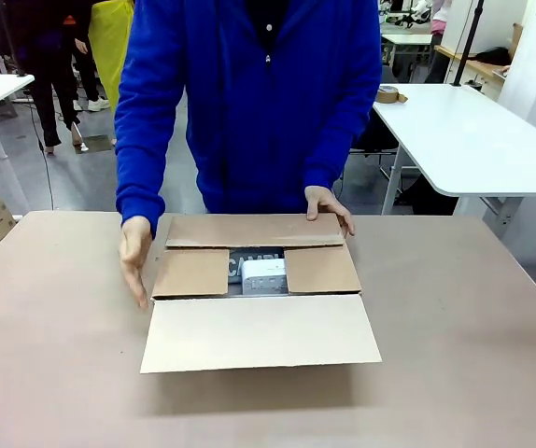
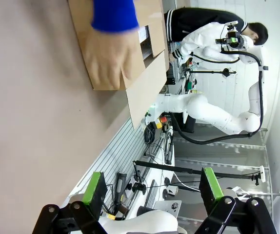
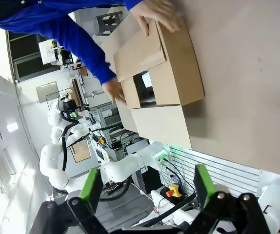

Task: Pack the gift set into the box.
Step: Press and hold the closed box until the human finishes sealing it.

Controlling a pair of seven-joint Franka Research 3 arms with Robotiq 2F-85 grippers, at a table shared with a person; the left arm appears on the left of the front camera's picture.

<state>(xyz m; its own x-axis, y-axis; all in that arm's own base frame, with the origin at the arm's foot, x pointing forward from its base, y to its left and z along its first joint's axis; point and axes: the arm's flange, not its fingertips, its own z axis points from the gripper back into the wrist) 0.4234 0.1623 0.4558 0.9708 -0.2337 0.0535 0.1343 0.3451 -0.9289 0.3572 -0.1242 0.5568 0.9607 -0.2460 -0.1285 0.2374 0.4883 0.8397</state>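
A large plain brown corrugated cardboard carton (image 1: 322, 271) is seen at the middle of the pale brown table (image 1: 464, 327). The gift set (image 1: 260, 271) is already lodged inside it. A grey pouch with white lettering (image 1: 247, 262) and a small white box (image 1: 268, 276) are glimpsed through the gap between the two short flaps folded in from 9 and 3 o'clock. The 12 o'clock flap is folded down over the top, while the long 6 o'clock flap (image 1: 259, 332) lies outward toward the robot. One hand of the person (image 1: 135, 254) is held at the carton's 9 o'clock side, contact uncertain, and the other hand (image 1: 329, 205) is laid on the far flap near 1 o'clock. The left gripper (image 2: 152, 190) and the right gripper (image 3: 147, 187) are each spread wide and empty, well apart from the carton. The carton is judged light and fairly stiff, with flaps likely to spring back or crease. The contents are probably loose and could slide if it were tipped. Hold would best be taken on the free edge of the 6 o'clock flap, pinched at mid-length.
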